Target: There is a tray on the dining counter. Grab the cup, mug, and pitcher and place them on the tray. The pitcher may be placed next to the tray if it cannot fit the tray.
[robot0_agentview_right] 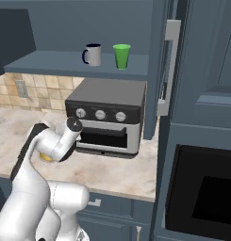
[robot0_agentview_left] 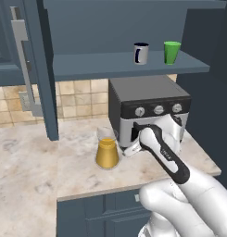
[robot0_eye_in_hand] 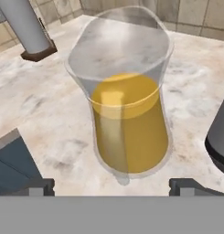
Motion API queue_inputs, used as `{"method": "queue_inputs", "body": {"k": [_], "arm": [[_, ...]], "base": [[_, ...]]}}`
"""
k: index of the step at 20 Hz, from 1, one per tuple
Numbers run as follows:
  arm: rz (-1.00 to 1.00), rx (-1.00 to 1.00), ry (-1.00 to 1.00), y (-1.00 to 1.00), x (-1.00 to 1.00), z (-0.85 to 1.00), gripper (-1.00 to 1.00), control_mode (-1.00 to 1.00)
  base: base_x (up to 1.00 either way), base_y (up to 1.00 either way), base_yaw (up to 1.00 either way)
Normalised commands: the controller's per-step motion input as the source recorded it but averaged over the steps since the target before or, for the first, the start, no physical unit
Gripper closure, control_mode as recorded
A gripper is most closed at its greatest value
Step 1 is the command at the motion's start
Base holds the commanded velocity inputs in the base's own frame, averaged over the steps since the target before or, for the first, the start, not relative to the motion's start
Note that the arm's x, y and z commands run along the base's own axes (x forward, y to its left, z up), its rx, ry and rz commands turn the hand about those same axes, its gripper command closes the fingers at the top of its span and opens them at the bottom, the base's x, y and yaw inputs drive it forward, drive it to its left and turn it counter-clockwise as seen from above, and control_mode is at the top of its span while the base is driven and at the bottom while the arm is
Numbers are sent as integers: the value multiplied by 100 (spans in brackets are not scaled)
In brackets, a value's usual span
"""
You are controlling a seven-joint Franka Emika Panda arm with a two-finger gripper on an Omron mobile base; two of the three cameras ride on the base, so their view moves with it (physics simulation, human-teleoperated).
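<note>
Beside the toaster oven [robot0_agentview_left: 149,111], just to its left on the worktop [robot0_agentview_left: 50,162], the pitcher [robot0_agentview_left: 107,149] is standing upright while the gripper [robot0_eye_in_hand: 111,185] is hovering wide open, seemingly lined up around it, gripping nothing. Above the oven, the mug [robot0_agentview_left: 141,53] and cup [robot0_agentview_left: 171,52] are waiting on the shelf [robot0_agentview_left: 110,65]. Nothing is yet sitting on a tray, so all three moves are probably remaining.

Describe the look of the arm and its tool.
The arm is glossy white with rounded, bulbous links and dark grey-black joint sections; one black link bears small pale lettering. The tool ends in two small, dark grey, blocky fingertips. No loose cables show.
</note>
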Motion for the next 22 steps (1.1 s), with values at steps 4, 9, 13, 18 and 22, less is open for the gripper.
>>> {"method": "queue_inputs", "body": {"k": [4,9,13,18,22], "arm": [[12,12,0,3,23,-17,-100,-100],[11,5,0,26,3,-31,-100,-100],[4,0,0,46,5,-16,-100,-100],[0,2,-3,23,0,-5,-100,-100],[0,3,-2,2,0,-8,-100,-100]], "base": [[0,0,0],[0,0,0],[0,0,0],[0,0,0],[0,0,0]]}}
